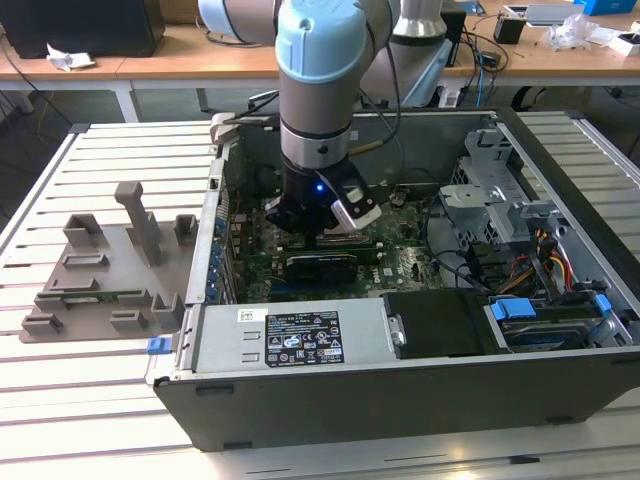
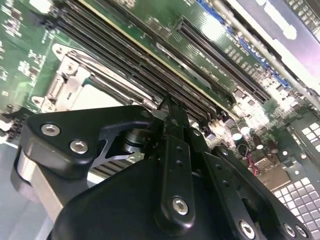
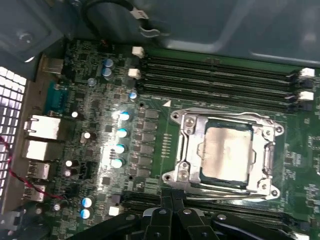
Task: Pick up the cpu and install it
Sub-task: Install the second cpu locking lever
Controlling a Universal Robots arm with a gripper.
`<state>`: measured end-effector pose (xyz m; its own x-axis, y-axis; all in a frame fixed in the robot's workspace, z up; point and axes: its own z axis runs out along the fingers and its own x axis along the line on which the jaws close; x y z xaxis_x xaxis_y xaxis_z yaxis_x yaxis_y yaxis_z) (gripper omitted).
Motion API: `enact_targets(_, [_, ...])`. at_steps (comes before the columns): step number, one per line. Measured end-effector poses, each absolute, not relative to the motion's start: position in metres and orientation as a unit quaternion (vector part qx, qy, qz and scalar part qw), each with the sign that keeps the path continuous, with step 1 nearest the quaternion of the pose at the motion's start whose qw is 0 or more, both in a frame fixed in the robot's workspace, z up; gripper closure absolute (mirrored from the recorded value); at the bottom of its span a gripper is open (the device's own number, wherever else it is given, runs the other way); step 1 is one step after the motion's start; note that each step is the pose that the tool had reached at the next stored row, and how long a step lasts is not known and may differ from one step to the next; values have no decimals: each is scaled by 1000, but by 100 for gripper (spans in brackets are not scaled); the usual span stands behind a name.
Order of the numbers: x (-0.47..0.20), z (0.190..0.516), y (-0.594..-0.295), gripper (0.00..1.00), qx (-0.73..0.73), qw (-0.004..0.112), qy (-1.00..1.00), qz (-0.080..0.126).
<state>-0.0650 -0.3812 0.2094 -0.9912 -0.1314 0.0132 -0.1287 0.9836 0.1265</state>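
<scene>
The cpu [image 3: 227, 152], a square chip with a silver-grey top, lies inside the metal-framed socket [image 3: 186, 150] on the green motherboard. Part of its pale top also shows in the second wrist view [image 2: 102, 97]. My gripper [image 3: 172, 194] hovers just beside the socket's edge, over the memory slots. Its black fingers [image 2: 172, 125] are pressed together with nothing between them. In the exterior view the arm reaches down into the open computer case [image 1: 400, 400], with the gripper [image 1: 318, 232] low over the board.
A grey slotted holder block [image 1: 110, 270] sits on the slatted table at the exterior view's left. Inside the case are memory slots [image 3: 220, 75], a black cover [image 1: 445, 320], a drive cage [image 1: 500, 190] and coloured cables [image 1: 550, 265].
</scene>
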Motion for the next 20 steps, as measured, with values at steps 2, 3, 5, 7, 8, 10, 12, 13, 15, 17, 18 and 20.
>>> enact_targets(2, [-66,208,-380,89,71,11,-995,-64])
enact_targets(3, [-67,208,-379,89,73,11,-995,-64])
enact_targets(5, [-67,207,-377,89,76,11,-995,-64])
enact_targets(7, [-67,205,-374,89,78,11,-995,-65])
enact_targets(8, [-67,204,-373,89,79,12,-995,-65])
enact_targets(10, [-67,203,-371,89,81,12,-994,-66])
enact_targets(12, [-67,202,-370,89,82,12,-994,-66])
enact_targets(13, [-67,202,-370,89,83,12,-994,-67])
enact_targets(15, [-67,202,-369,89,83,12,-994,-67])
enact_targets(17, [-67,201,-369,89,83,11,-994,-69])
enact_targets(18, [-66,199,-369,89,83,12,-994,-69])
enact_targets(20, [-66,199,-369,89,83,12,-994,-71])
